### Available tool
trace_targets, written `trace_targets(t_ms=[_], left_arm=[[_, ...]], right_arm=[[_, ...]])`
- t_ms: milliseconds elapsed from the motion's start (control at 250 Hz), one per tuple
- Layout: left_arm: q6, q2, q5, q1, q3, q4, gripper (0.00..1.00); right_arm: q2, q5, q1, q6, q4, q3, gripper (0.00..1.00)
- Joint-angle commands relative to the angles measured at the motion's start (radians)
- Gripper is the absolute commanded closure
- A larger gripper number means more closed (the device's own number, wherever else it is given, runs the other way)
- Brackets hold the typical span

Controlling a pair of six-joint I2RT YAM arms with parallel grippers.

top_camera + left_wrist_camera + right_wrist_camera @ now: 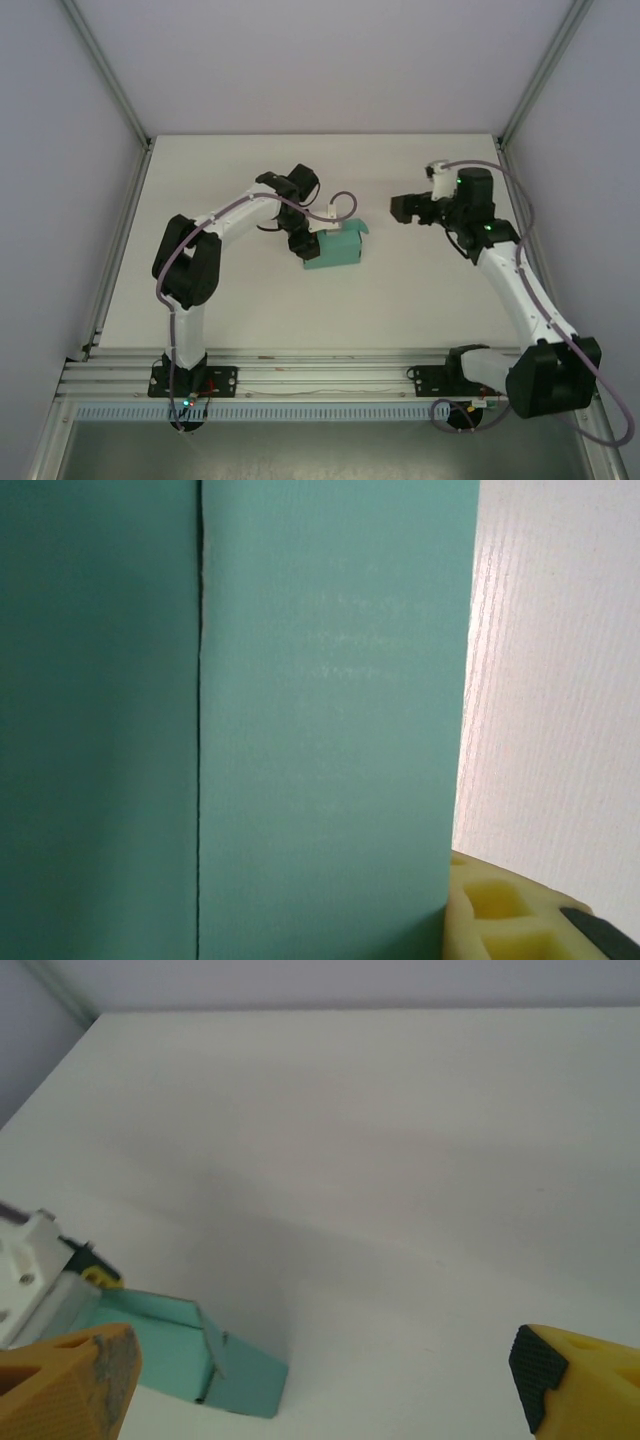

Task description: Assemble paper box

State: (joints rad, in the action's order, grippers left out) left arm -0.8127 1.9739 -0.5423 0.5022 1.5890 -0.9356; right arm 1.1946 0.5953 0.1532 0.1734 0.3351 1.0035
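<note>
Teal-green card paper box (pixel 338 250) seen at left gripper (pixel 308 240); grip cannot be told.
Held wide apart, empty: right gripper (pixel 322 1375).

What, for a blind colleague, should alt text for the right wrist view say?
A teal paper box lies at lower left on the white table, an end flap ajar. The right gripper's yellow jaws sit in the bottom corners, wide open.

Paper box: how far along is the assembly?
Done: the paper box already stands as a folded shell. In hand: the left gripper is at one end, grip unclear. Left: the end flap facing the open right gripper sticks out unclosed.
</note>
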Motion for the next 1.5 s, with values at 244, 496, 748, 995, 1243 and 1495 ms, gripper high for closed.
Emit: trace_targets(t_ms=[244, 496, 748, 995, 1243, 1495], left_arm=[[-0.022, 0.032, 0.025, 0.015, -0.003, -0.048, 0.63], [-0.037, 0.035, 0.027, 0.016, 0.005, -0.058, 0.63], [-0.036, 0.059, 0.014, 0.015, 0.038, -0.074, 0.63], [-0.031, 0.062, 0.027, 0.015, 0.048, -0.076, 0.63], [0.017, 0.059, 0.032, 0.015, 0.043, -0.03, 0.62], [0.029, 0.056, 0.019, 0.015, 0.029, -0.009, 0.62]], right_arm=[[0.272, -0.008, 0.176, 0.213, 0.242, 0.182, 0.27], [0.412, 0.03, 0.206, 0.268, 0.349, 0.295, 0.49], [0.45, 0.049, 0.214, 0.281, 0.366, 0.327, 0.71], [0.461, 0.031, 0.214, 0.251, 0.358, 0.329, 0.93], [0.37, -0.085, 0.238, -0.002, 0.197, 0.228, 1.0], [0.227, -0.102, 0.283, -0.209, -0.086, -0.011, 1.0]])
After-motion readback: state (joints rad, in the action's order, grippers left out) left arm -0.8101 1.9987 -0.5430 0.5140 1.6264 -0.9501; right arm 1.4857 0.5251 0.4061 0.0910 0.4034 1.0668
